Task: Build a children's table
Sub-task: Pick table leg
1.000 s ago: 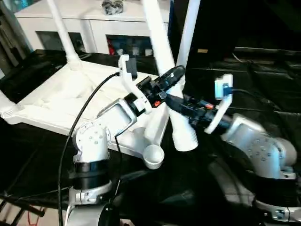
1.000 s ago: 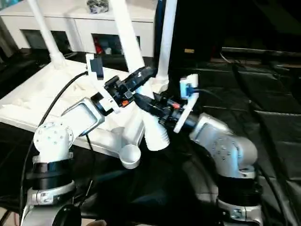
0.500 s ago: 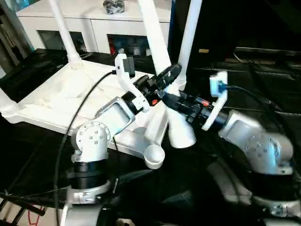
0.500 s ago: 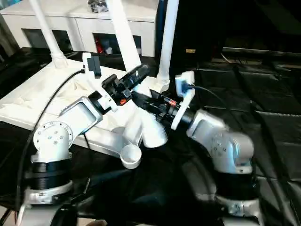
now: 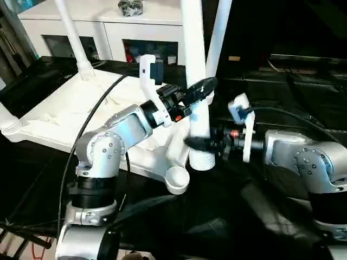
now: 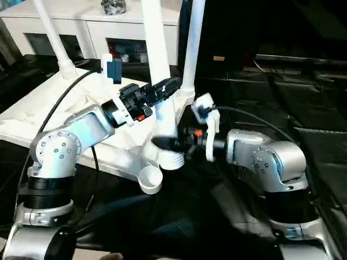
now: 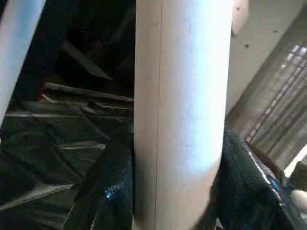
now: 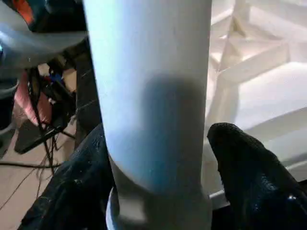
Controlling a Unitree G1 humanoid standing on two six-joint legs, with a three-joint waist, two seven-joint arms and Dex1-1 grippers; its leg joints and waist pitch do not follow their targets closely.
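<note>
- You have the tabletop (image 5: 70, 116) lying underside up on black sheeting (image 5: 303, 103), its near edge running toward an empty corner socket (image 5: 177, 179) just below and left of the loose leg.
- Three legs already stand in their sockets: far left (image 5: 70, 33), far right (image 5: 218, 38) and near left (image 5: 6, 120). A white cabinet (image 5: 103, 24) closes off the far side.
- Your left arm reaches up and across from the near left; your right arm comes in level from the right.
- The loose leg (image 5: 196, 92) stands almost upright, its ribbed lower end beside the empty socket, not in it.
- Your left gripper (image 5: 198, 89) is clamped on the leg mid-height; your right gripper (image 5: 199, 143) grasps it lower down, just above the ribbed end.
</note>
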